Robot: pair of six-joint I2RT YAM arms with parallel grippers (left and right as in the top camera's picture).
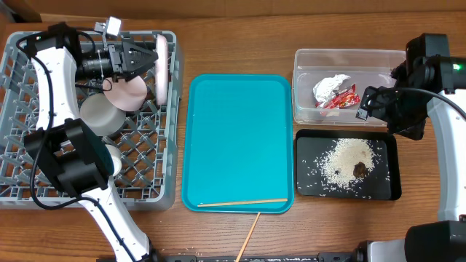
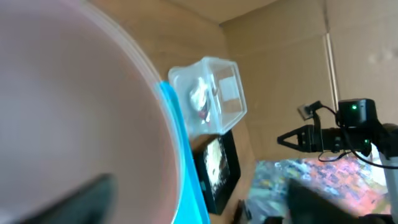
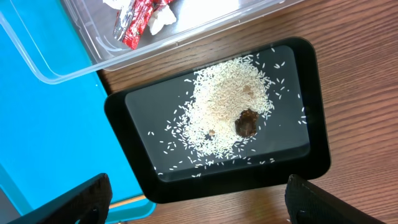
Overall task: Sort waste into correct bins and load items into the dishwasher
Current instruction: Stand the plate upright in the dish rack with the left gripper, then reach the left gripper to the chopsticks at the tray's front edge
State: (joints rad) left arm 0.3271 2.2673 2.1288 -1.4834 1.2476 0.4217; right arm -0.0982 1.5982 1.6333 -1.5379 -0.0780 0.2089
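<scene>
My left gripper [image 1: 149, 57] is open over the grey dish rack [image 1: 164, 156], its jaws either side of the rim of the white plate [image 1: 162, 73], which stands on edge. The plate fills the left part of the left wrist view [image 2: 68, 106]. The pinkish dish [image 1: 127, 93], the bowl [image 1: 98, 116] and the cup [image 1: 114, 159] sit in the rack. One chopstick [image 1: 240, 203] lies on the teal tray [image 1: 237, 131]; another [image 1: 249, 234] lies on the table. The wrapper [image 1: 335, 91] is in the clear tub [image 1: 349, 54]. Rice [image 3: 227, 106] and a brown scrap [image 3: 246, 123] lie in the black tray [image 3: 130, 106]. My right gripper [image 3: 199, 205] is open and empty above it.
The teal tray lies between the rack and the two bins. The left arm's forearm and elbow [image 1: 69, 156] cover part of the rack. The right arm [image 1: 419, 87] reaches over the tub's right end. Cardboard walls [image 1: 291, 11] stand behind the table.
</scene>
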